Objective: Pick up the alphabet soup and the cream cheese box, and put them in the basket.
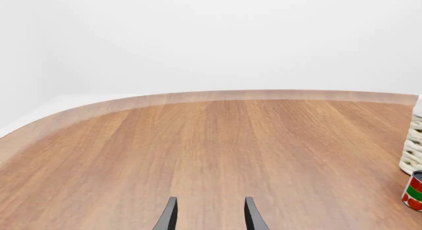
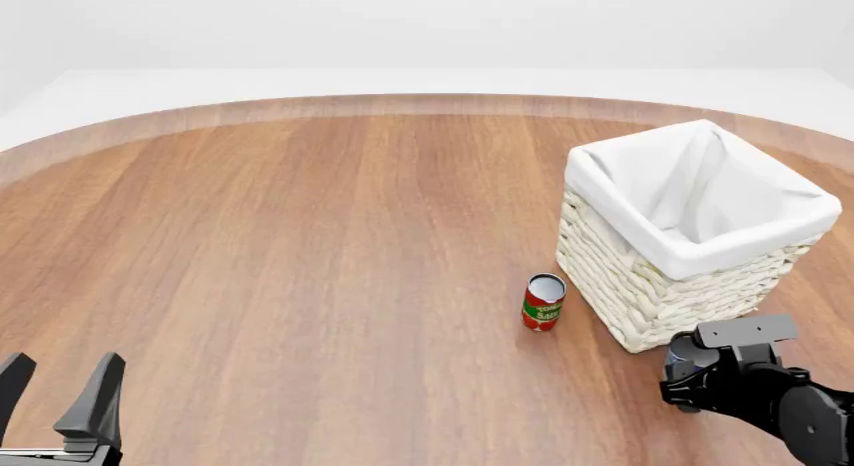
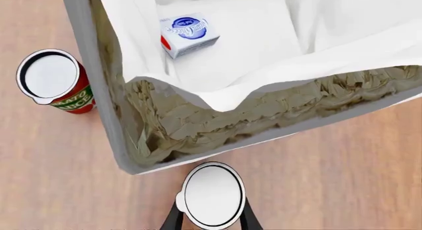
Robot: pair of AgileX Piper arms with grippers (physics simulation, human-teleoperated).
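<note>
My right gripper (image 3: pixel 211 217) is shut on a can with a plain white top, the alphabet soup (image 3: pixel 212 194); its label is hidden from above. It stands just outside the near wall of the basket (image 3: pixel 197 121), on the table. The cream cheese box (image 3: pixel 189 33) lies inside the basket on the white lining. In the front view the right gripper (image 2: pixel 694 381) is low at the right, in front of the basket (image 2: pixel 694 251), and the soup is partly hidden there. My left gripper (image 2: pixel 60 396) is open and empty at the near left, and also shows in the left wrist view (image 1: pixel 211 215).
A slimmer red-and-green can (image 2: pixel 542 302) stands upright on the table just left of the basket's near corner; it also shows in the right wrist view (image 3: pixel 53 79) and the left wrist view (image 1: pixel 414 190). The table's curved far edge (image 2: pixel 400 101) runs across the back.
</note>
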